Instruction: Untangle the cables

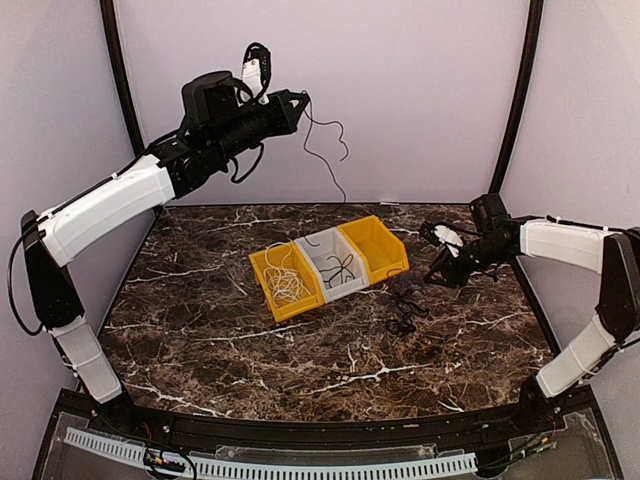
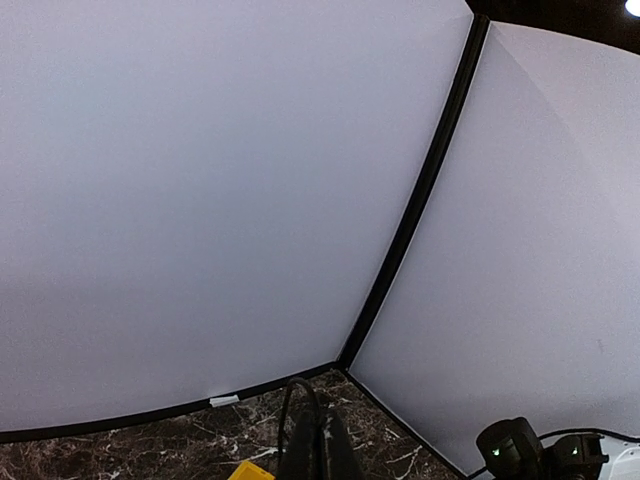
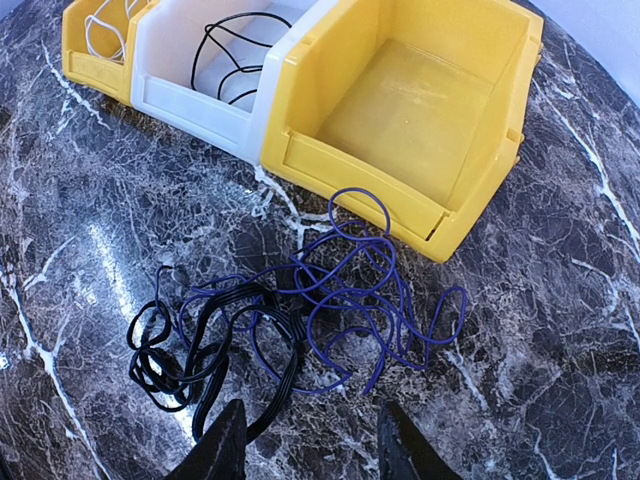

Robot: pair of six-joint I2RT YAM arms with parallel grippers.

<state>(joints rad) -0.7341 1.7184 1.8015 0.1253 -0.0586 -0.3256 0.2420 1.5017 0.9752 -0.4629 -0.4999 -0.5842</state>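
My left gripper (image 1: pixel 298 102) is raised high near the back wall and shut on a thin black cable (image 1: pixel 330 175) that dangles free above the table. In the left wrist view its fingers (image 2: pixel 322 430) are pressed together, with the cable looped beside them (image 2: pixel 285 410). My right gripper (image 1: pixel 441 240) is open and empty, just above the table. A tangle of a blue cable (image 3: pixel 385 290) and a black cable (image 3: pixel 205 335) lies right in front of its open fingers (image 3: pixel 312 455); the tangle also shows in the top view (image 1: pixel 403 308). A white cable (image 1: pixel 285 281) lies in the left yellow bin.
Three bins stand in a row mid-table: a yellow bin (image 1: pixel 262 272), a white bin (image 1: pixel 318 245) holding a black cable (image 1: pixel 340 268), and an empty yellow bin (image 1: pixel 392 262). The empty bin's front (image 3: pixel 350 180) touches the blue cable's far loop.
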